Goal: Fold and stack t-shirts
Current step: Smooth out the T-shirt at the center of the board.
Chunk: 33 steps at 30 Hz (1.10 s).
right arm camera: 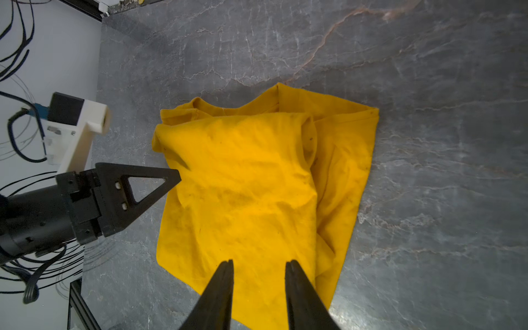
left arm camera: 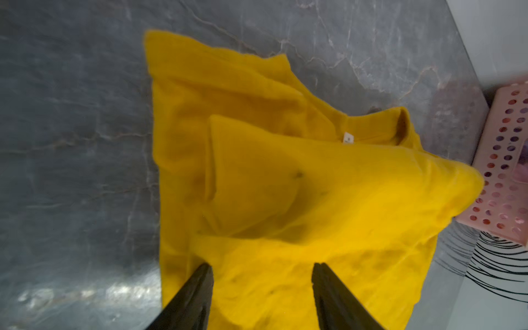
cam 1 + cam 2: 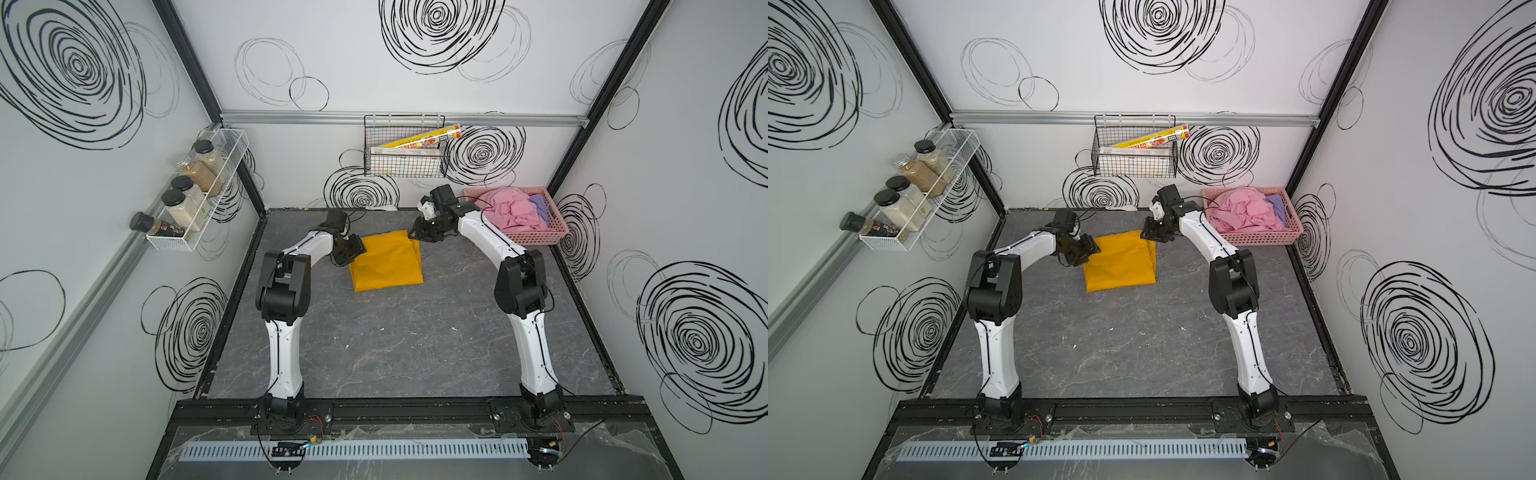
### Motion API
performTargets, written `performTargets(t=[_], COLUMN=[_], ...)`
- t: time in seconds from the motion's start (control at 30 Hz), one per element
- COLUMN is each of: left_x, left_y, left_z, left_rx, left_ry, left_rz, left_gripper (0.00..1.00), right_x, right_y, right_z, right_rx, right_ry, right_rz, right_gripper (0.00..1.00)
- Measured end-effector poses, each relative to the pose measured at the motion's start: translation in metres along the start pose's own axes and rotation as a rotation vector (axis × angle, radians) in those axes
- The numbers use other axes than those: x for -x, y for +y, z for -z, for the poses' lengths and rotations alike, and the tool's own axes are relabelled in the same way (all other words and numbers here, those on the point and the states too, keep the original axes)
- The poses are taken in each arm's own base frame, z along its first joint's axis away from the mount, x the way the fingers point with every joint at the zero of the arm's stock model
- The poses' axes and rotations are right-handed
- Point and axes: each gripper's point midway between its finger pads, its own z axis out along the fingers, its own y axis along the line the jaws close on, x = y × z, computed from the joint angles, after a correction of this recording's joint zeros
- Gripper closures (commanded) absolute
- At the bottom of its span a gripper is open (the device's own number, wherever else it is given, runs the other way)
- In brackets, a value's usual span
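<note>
Folded yellow t-shirt point(image 3: 386, 262), pink basket point(image 3: 536, 240) nearby

no legible text anywhere, only blurred print on the yellow box point(image 3: 424, 138)

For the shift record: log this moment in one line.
yellow t-shirt: folded on table | left end effector: open | right end effector: open | pink t-shirt, purple t-shirt: in basket

Left tool point(image 2: 262, 265), right tool point(image 1: 260, 262): jaws apart
</note>
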Motion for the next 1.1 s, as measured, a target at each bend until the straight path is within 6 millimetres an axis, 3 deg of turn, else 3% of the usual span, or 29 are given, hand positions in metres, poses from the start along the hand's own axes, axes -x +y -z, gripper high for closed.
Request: performTargets(t=[0.17, 0.27, 0.47, 0.6, 0.77, 0.93, 1.1], left_x=[0.023, 0.037, 0.044, 0.029, 0.014, 0.010, 0.009], left_y=[-0.012, -0.004, 0.007, 0.014, 0.024, 0.027, 0.026], left_z=[0.015, 0.023, 0.027, 0.018, 0.010, 0.008, 0.007], left_rx=[-0.053, -0.061, -0.064, -0.055, -0.038, -0.031, -0.032], left_ry=[-0.038, -0.058, -0.064, -0.023, 0.016, 0.025, 0.026], left_rz=[0.011, 0.039, 0.070, 0.084, 0.100, 0.107, 0.106], left_gripper=[0.37, 0.37, 0.38, 0.38, 0.38, 0.39, 0.39], right_x=[-0.001, -0.004, -0.012, -0.005, 0.015, 0.022, 0.022], right_y=[-0.013, -0.023, -0.040, -0.040, -0.025, -0.019, -0.023], right_z=[-0.026, -0.045, -0.072, -0.071, -0.061, -0.059, -0.072], right_rx=[-0.008, -0.016, -0.032, -0.032, 0.005, 0.032, 0.041], right_ry=[0.020, 0.040, 0.069, 0.051, -0.008, -0.029, -0.027], right_rz=[-0.010, -0.020, -0.032, -0.027, -0.003, 0.006, 0.006], right_gripper=[0.63, 0.63, 0.61, 0.61, 0.62, 0.61, 0.61])
